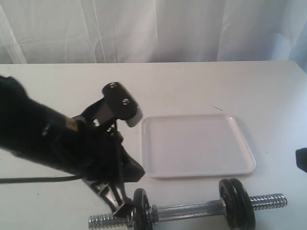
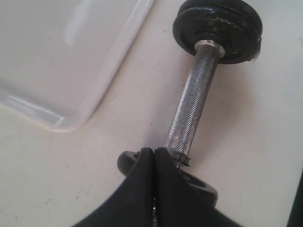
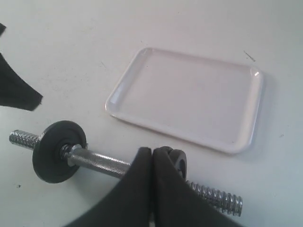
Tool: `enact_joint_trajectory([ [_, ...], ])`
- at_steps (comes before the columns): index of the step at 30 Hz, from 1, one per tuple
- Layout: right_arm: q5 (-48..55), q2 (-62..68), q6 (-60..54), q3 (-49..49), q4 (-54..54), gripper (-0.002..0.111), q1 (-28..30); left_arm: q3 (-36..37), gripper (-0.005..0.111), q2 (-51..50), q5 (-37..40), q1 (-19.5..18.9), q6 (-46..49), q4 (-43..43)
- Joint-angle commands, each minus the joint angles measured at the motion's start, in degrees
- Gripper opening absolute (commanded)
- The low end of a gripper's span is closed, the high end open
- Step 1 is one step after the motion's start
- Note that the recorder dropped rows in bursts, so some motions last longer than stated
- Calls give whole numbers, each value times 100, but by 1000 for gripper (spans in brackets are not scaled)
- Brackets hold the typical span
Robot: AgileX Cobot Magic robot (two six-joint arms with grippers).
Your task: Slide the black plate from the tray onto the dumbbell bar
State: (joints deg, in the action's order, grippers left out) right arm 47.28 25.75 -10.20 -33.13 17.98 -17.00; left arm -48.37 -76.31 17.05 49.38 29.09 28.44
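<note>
The black plate [image 1: 140, 206] is off the tray and threaded on the dumbbell bar [image 1: 189, 210]. It stands near the bar's left end, with a stretch of bare thread [image 1: 103, 221] outside it and what looks like a silver nut just inboard. Whether it sits fully home against that nut I cannot tell. The left gripper [image 2: 154, 161] is right at the plate's outer face, its jaws nearly shut with a slight gap and most likely something thin between them, so it seems to hold, not to nudge. The bar lies on the table [image 1: 57, 81] alongside the near long rim of the tray [image 1: 196, 146], close but apart, and carries a pair of black discs [image 1: 235, 196] toward its right end. The tray holds nothing. The right gripper [image 3: 152, 158] stands clear toward the table's right side, closed and empty. The risks, as I judge them, are three. Nothing locks the plate from outside, so a fingertip catching its rim could drag it back along the coarse thread or cock it. A push along the bar could shove the whole dumbbell. Resting on round discs, it could also roll toward the tray.
</note>
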Motion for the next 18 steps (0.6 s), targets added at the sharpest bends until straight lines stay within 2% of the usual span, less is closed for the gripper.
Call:
enact_joint_trajectory([
  [1,-108,-371,0,301,-2,0,46,800,0,1026,-738,-10,-387,45],
  [11,-265,-829,-48,600,12,0,46,2054,0,3215,-1603,-55,-501,35],
  [16,-148,-829,25,600,27,0,46,2618,0,4000,-1646,-718,-452,-65],
  [18,-126,-829,26,600,25,0,46,2792,0,4188,-1646,-1007,-147,-65],
])
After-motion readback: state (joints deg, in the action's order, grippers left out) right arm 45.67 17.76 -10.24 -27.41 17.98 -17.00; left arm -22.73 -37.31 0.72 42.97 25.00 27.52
